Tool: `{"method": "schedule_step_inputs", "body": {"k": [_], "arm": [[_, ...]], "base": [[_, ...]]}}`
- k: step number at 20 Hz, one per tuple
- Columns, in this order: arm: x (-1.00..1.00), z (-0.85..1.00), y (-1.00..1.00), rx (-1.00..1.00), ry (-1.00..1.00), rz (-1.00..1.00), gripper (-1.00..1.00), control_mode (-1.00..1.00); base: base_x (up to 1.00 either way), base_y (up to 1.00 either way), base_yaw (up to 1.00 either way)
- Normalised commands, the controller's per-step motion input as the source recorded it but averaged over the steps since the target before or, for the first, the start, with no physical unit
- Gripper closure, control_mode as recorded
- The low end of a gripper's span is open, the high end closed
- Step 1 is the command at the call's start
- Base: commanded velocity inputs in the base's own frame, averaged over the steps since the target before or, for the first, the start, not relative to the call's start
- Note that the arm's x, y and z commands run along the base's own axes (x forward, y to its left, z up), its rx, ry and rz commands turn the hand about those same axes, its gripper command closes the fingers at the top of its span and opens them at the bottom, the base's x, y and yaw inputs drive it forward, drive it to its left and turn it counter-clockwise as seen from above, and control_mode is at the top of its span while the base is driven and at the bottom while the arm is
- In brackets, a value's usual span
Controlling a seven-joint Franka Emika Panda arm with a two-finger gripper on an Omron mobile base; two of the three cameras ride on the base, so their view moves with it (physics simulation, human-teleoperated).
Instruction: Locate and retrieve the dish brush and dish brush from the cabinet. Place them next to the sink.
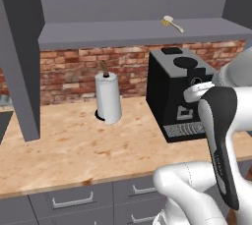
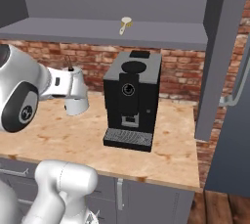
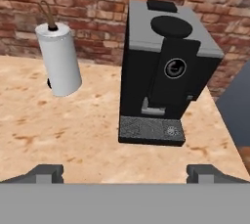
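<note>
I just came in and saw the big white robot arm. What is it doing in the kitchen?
It is getting ready to fetch a brush. The cream-handled dish brush lies on the shelf of the open grey cabinet, above the black coffee machine. A paper towel roll stands on the wooden counter. The gripper is open, holds nothing, and sits low over the counter, facing the coffee machine. Nothing has been picked up.

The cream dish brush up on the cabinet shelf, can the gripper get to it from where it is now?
Probably yes. The cream dish brush lies in the open on the cabinet shelf, nothing beside it. The gripper is open but low, facing the coffee machine, so the arm must rise above that first.
</note>
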Motion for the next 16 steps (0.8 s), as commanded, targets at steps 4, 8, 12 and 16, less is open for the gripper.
{"method": "schedule_step_inputs", "body": {"k": [4,8,12,16], "arm": [[0.02,0.44,-0.20,-0.13,-0.02,0.02,-1.00,-1.00],[0.12,0.17,-0.01,-0.02,-0.02,0.00,-1.00,-1.00],[0.22,0.13,-0.06,0.00,-0.03,-0.05,-1.00,-1.00],[0.21,0.13,-0.14,0.08,-0.11,-0.10,-1.00,-1.00]], "base": [[0.00,0.00,0.00],[0.00,0.00,0.00],[0.00,0.00,0.00],[0.00,0.00,0.00]]}}
